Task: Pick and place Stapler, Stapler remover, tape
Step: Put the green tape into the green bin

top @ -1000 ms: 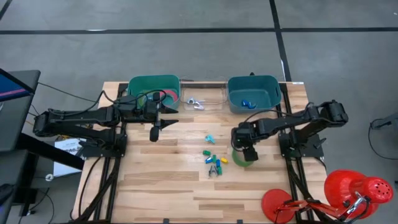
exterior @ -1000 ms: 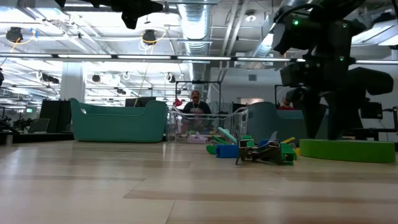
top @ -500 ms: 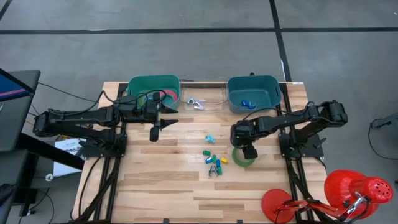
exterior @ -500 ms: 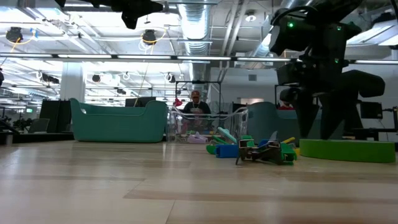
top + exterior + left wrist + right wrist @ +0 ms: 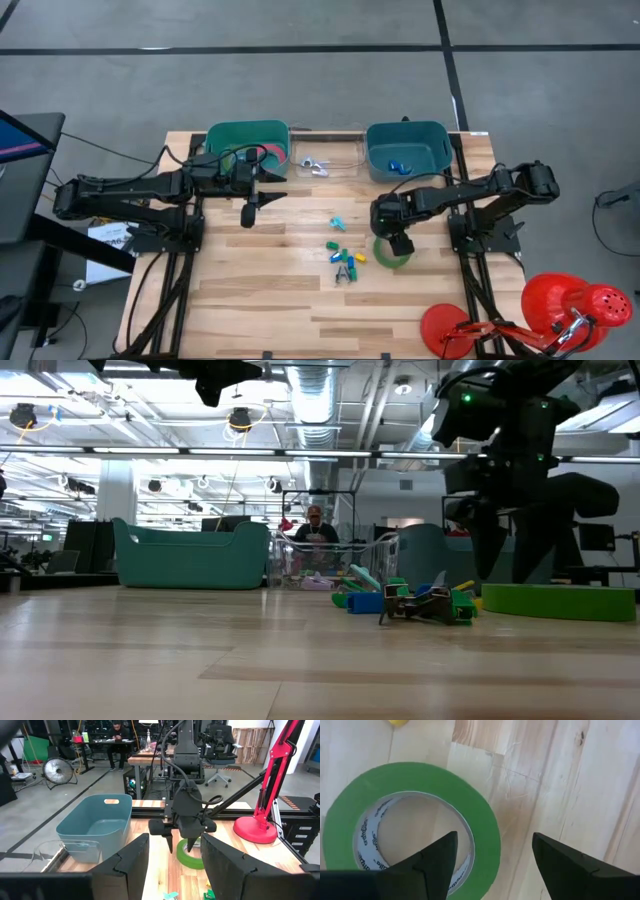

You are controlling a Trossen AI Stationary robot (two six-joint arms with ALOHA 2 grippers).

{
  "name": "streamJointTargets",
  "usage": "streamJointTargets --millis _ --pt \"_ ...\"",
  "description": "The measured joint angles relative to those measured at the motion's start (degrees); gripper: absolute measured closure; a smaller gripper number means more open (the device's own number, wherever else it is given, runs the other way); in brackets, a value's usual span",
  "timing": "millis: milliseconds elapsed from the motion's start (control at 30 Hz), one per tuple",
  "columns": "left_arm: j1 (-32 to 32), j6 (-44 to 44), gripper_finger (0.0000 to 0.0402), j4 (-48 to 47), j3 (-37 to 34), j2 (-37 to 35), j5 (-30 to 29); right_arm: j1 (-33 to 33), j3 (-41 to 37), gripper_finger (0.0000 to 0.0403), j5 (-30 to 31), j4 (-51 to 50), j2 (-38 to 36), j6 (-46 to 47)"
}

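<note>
hovering right gripper (image 5: 490, 857) over green tape (image 5: 470, 802)

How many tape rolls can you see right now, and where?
2. A green tape roll lies flat on the table under the right gripper, whose jaws are open. A pinkish-red roll shows in the left green bin; others may be hidden there.

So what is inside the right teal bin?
In the right teal bin some small blue pieces lie on the floor. What exactly they are cannot be told, and its walls hide the contents from the low view.
</note>
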Motion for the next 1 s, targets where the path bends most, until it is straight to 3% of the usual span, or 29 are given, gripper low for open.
streamJointTargets --millis 300,567,833,1000 --pt "0.00 -0.01 0.0234 0.00 0.00 0.00 0.00 0.81 -0.02 0.0153 -0.06 -0.01 0.00 -6.35" --pt "0.00 -0.01 0.0234 0.00 0.00 0.00 0.00 0.66 -0.04 0.0153 -0.02 0.69 0.25 -6.22" --pt "0.00 -0.01 0.0234 0.02 0.00 0.02 0.00 1.22 -0.09 0.0155 0.00 2.35 5.87 -5.76" --pt "0.00 0.00 0.0234 0.02 0.00 0.02 0.00 1.18 0.02 0.0175 -0.34 2.55 6.58 -4.54"
